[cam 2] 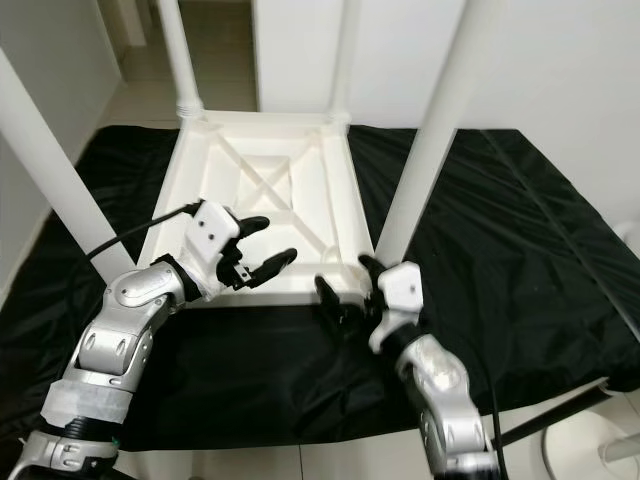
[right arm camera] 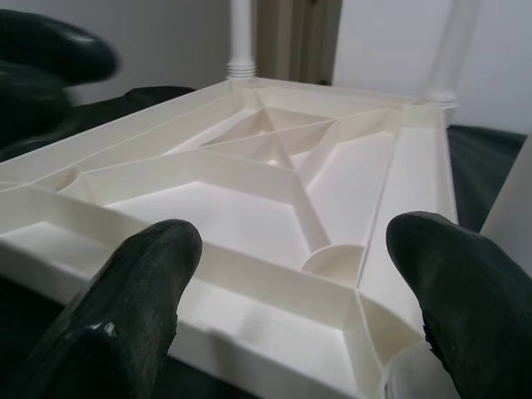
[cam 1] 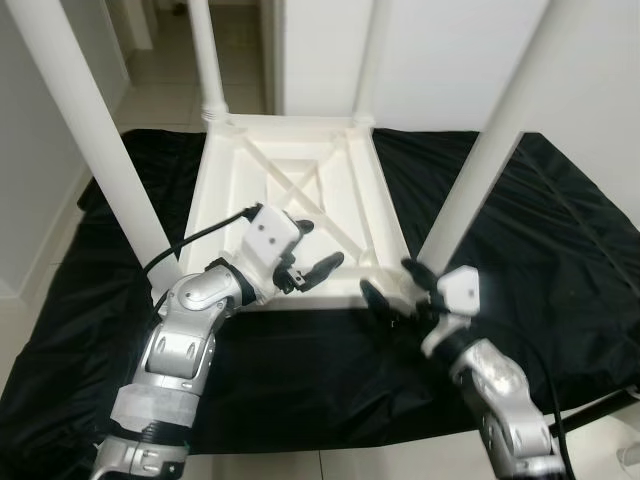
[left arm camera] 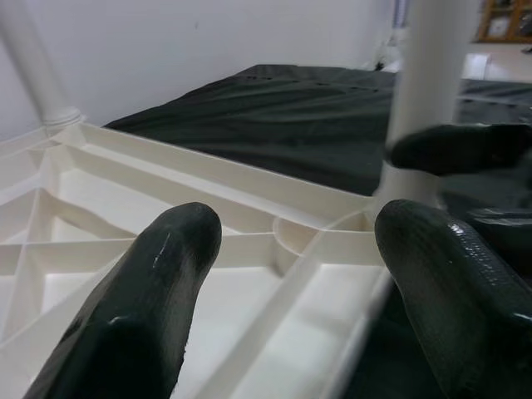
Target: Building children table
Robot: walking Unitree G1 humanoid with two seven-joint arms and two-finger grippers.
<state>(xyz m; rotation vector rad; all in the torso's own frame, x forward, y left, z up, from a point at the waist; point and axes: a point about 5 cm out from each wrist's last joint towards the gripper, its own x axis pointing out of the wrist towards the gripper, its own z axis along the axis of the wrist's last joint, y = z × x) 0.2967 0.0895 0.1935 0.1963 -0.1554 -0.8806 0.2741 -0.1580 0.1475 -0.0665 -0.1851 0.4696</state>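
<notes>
A white plastic children's table [cam 1: 225,190] lies upside down on a black cloth [cam 1: 560,230], its ribbed underside facing up. Its white legs stand upward: near left leg [cam 1: 100,150], far left leg [cam 1: 207,60], far right leg [cam 1: 370,60] and near right leg [cam 1: 480,170]. My left gripper [cam 1: 318,245] hovers open just above the table's near edge, holding nothing. My right gripper [cam 1: 388,280] is open at the near right corner, beside the foot of the near right leg. In the right wrist view the fingers [right arm camera: 141,283] straddle the near rim, facing a round socket [right arm camera: 332,262].
The black cloth spreads out all around the table. White walls stand on the left and right, with a doorway [cam 1: 240,40] behind the table. A black rod and a white base [cam 2: 600,450] sit at the cloth's near right edge.
</notes>
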